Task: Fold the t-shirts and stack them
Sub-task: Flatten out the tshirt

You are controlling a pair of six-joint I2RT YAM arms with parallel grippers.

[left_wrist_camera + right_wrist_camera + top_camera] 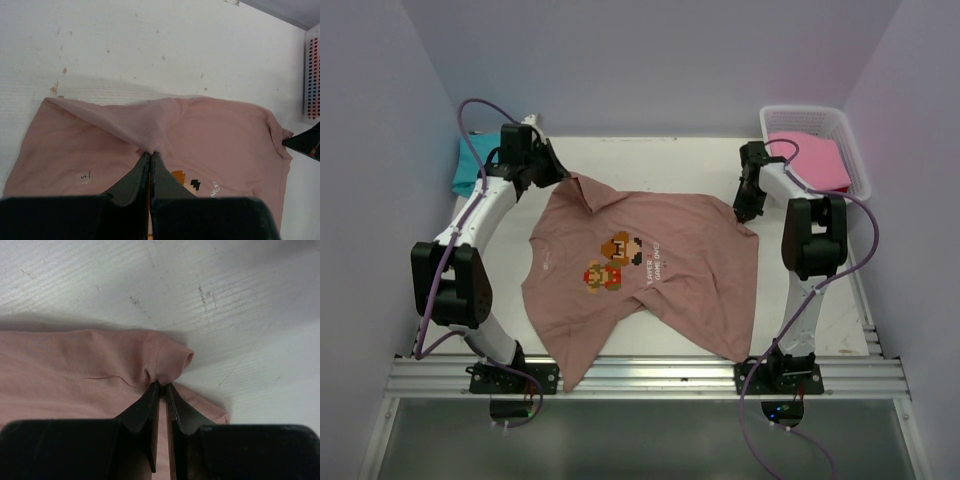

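The salmon-brown t-shirt [640, 280] with a pixel-character print lies spread over the middle of the table, its lower part hanging to the front edge. My left gripper [566, 178] is shut on a pinch of its far left edge, seen in the left wrist view [149, 151], where the cloth [125, 120] is lifted into a fold. My right gripper [744, 213] is shut on the shirt's far right hem, which bunches at the tips in the right wrist view [162, 383]. A teal t-shirt [470, 168] lies at the far left. A pink t-shirt [810, 160] lies in the basket.
A white plastic basket [840, 130] stands at the far right corner; its wall shows in the left wrist view [312, 75]. White table surface [650, 155] runs behind the shirt. Lavender walls close in on three sides.
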